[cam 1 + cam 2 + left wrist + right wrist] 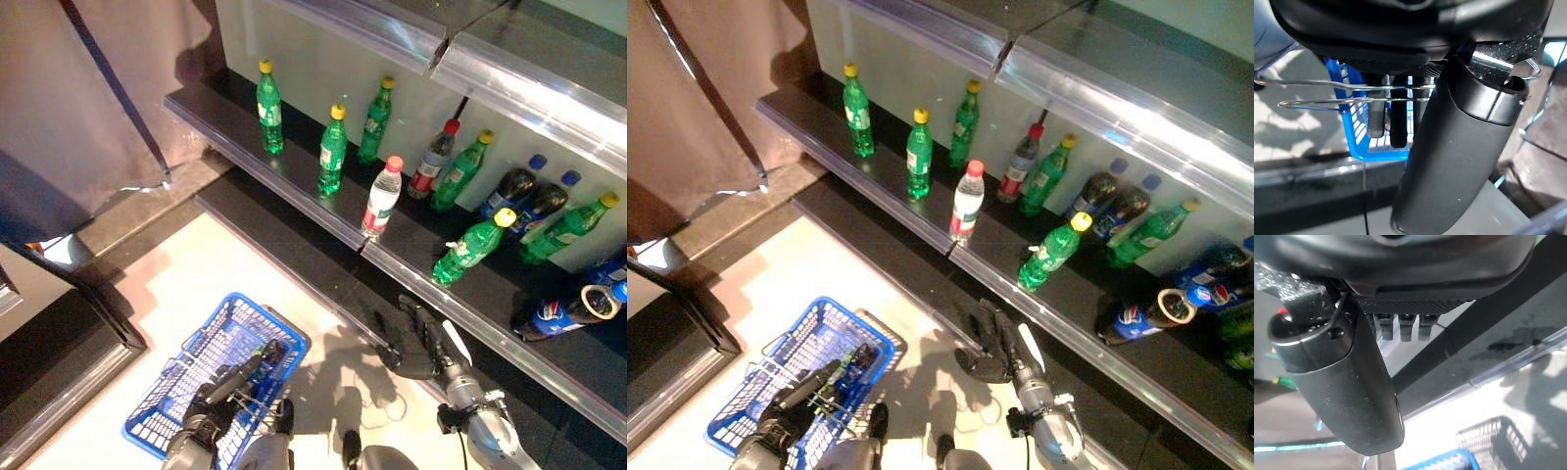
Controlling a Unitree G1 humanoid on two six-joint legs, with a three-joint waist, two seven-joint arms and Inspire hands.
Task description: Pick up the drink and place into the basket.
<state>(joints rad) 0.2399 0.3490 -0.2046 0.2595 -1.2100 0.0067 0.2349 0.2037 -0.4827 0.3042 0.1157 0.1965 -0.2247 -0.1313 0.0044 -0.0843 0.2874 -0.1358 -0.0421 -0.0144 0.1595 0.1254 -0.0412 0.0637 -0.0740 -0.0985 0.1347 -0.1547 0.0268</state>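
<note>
Drinks are standing along the shelf [294, 186], none of them lifted yet; the nearest green bottle [472, 247] is standing at about one o'clock from the right hand [416, 348]. In the left eye view that hand is hovering below the shelf edge, fingers loosely extended and empty. It should rise and close around the bottle's middle. In the left wrist view, the left hand [1459, 147] is curling around the wire handle [1352, 93] of the blue basket [220, 377]. In the right wrist view, the fingers are hanging relaxed, holding nothing.

left hand [211, 399] clenched, right hand [416, 345] relaxed
</note>
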